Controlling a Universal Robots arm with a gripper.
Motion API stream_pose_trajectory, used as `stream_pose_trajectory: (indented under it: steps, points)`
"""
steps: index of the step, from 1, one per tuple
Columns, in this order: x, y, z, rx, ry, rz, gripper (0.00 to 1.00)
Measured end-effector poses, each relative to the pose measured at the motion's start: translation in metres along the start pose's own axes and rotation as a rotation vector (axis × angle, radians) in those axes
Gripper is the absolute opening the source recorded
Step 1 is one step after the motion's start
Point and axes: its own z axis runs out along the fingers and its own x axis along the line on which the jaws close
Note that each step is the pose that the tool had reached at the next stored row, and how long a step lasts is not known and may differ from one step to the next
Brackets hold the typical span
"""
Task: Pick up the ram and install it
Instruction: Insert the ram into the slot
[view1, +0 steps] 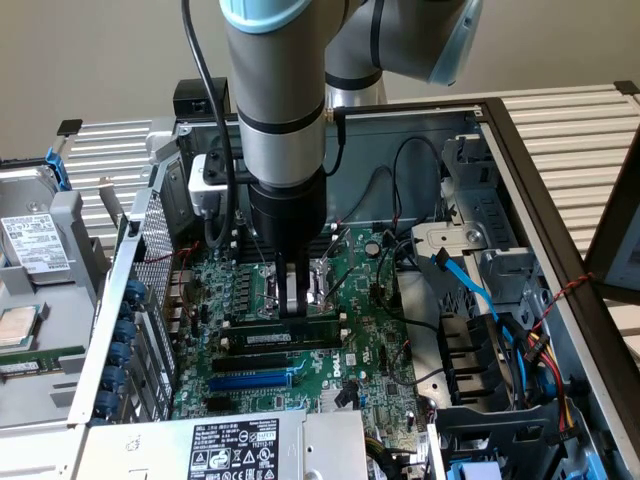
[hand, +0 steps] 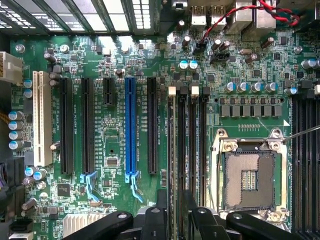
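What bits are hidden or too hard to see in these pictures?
- Exterior view: the end effector sits right at the ram, so I can't tell if they touch, or if the ram is clicked fully in.
- Exterior view: the print on the ram's label is too small to read.
- Exterior view: the arm hides the board behind it.
- Wrist view: the end effector hides one end of the black slots.

Blue slot (hand: 130, 127) beside black slots; empty CPU socket (hand: 248, 180) nearby.
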Motion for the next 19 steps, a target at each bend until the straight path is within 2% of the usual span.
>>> stream_pose_trajectory:
  steps: [7,13,19]
  points:
    - [0.000,-0.0001,-0.0003,0.0000,0.0000,0.000,0.27]
    - [-0.001,-0.0025,-0.0144,-0.0023,0.0002,0.000,0.27]
    - [-0.001,-0.0043,-0.0163,-0.0048,0.0001,0.000,0.27]
